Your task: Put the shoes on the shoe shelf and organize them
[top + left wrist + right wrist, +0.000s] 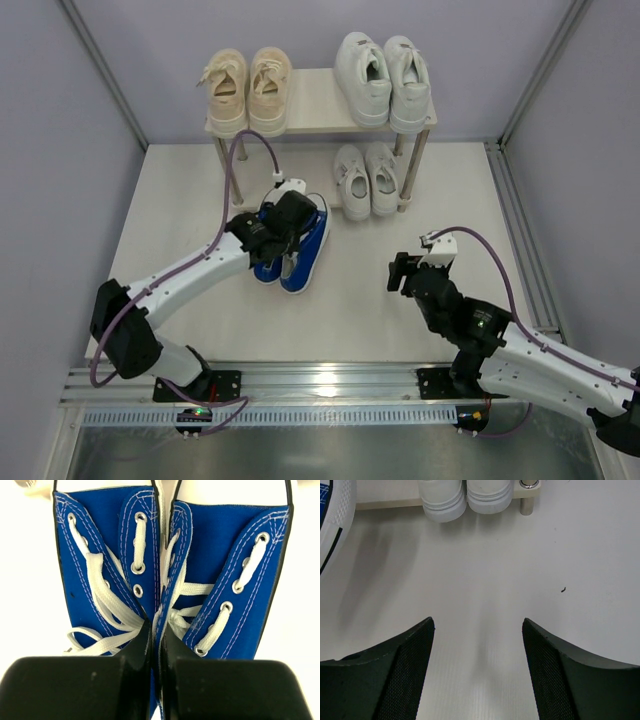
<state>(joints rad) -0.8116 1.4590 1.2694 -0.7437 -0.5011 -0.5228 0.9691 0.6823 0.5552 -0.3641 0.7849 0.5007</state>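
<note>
The blue shoes (305, 255) are in front of the shelf (315, 100), toward its left side (whether they rest on the table (380, 320) or hang just above it, I cannot tell). The left gripper (157, 630) is closed tight and pinches the two inner edges of this pair together. The right gripper (477, 625) stands wide open above the table and holds nothing. On the shelf, the top board carries the beige pair (247, 90) at left and the large white pair (382, 78) at right. The lower board carries the smaller white pair (365, 180) at its right end.
</note>
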